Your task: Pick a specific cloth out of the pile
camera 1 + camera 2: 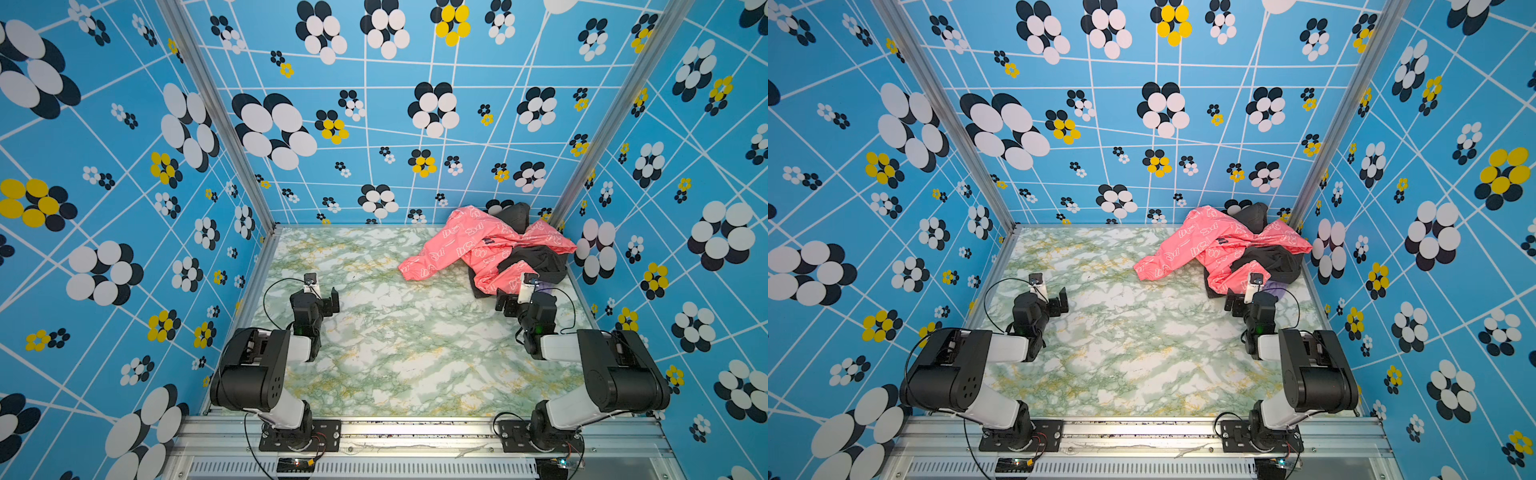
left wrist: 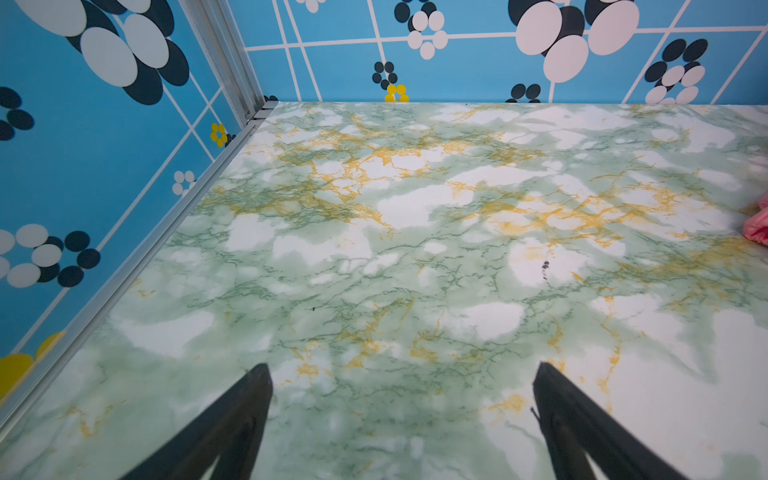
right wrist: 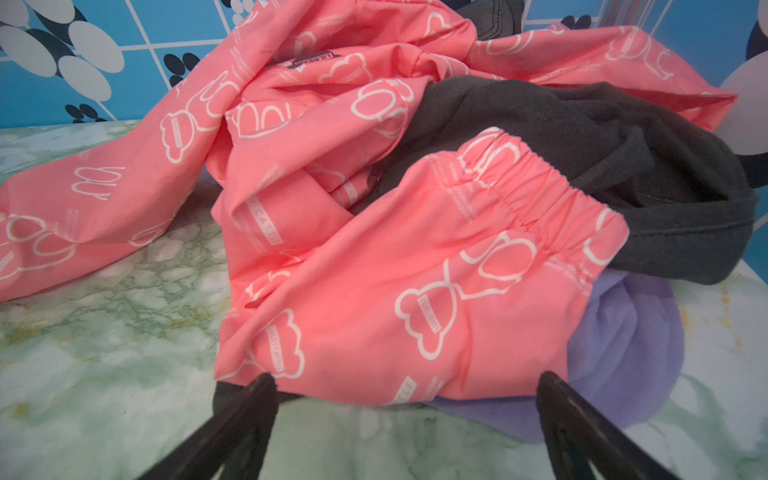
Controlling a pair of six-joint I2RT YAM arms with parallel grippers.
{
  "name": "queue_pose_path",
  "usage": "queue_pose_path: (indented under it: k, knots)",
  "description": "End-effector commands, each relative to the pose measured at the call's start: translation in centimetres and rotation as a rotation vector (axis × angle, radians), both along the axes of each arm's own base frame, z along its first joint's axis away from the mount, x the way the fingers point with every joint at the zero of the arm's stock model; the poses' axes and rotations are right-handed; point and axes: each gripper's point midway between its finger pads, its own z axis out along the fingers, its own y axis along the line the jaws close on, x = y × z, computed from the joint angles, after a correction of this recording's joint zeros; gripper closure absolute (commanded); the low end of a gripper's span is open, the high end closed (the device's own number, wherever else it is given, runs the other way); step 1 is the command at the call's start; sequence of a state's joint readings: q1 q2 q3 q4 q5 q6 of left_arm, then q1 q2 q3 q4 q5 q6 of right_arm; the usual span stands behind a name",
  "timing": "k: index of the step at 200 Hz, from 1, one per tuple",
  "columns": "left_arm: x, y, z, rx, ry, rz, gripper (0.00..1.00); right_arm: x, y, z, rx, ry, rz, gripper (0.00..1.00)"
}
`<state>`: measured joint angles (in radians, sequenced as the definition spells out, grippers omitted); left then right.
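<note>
The purple cloth (image 3: 623,353) sits under the pile (image 1: 490,249) at the table's (image 1: 395,353) two o'clock corner. Only a fold shows at the pile's five o'clock edge, below the pink jacket (image 3: 415,270). The right gripper (image 3: 405,382), wide open and empty, faces that fold, likely to pinch it. The left gripper (image 2: 401,370), open and empty, hangs at nine o'clock. The walls (image 1: 415,124) hem the pile; free room lies toward seven.
</note>
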<state>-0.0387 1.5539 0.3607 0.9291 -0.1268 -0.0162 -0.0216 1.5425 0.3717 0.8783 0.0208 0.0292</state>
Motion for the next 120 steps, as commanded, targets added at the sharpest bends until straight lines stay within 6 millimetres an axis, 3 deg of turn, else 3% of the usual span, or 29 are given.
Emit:
queue_pose_path:
  k: [1, 29, 52, 74, 94, 120]
  knots:
    - [0.1, 0.4, 1.6, -0.026, -0.049, 0.011, 0.01, 0.1, 0.6, 2.7, -0.006, -0.051, 0.028, 0.01]
    - [-0.7, 0.9, 5.3, -0.030, -0.042, 0.041, 0.01, -1.6, 0.4, 6.2, 0.006, -0.016, 0.015, 0.01]
    - [-2.3, -0.6, 9.1, -0.036, -0.074, -0.051, 0.01, -3.5, 0.6, 10.5, 0.029, -0.082, 0.016, 0.01]
    - [-4.8, -1.9, 12.1, 0.002, -0.109, -0.145, 0.01, -5.5, -0.4, 14.1, 0.088, -0.118, -0.065, 0.01]
    - [-7.0, -3.0, 13.2, 0.044, -0.124, -0.228, 0.01, -6.8, -1.5, 16.0, 0.151, -0.142, -0.135, 0.01]
    - [-8.8, -4.6, 13.0, 0.051, -0.130, -0.328, 0.01, -7.0, -2.5, 16.0, 0.246, -0.070, -0.194, 0.01]
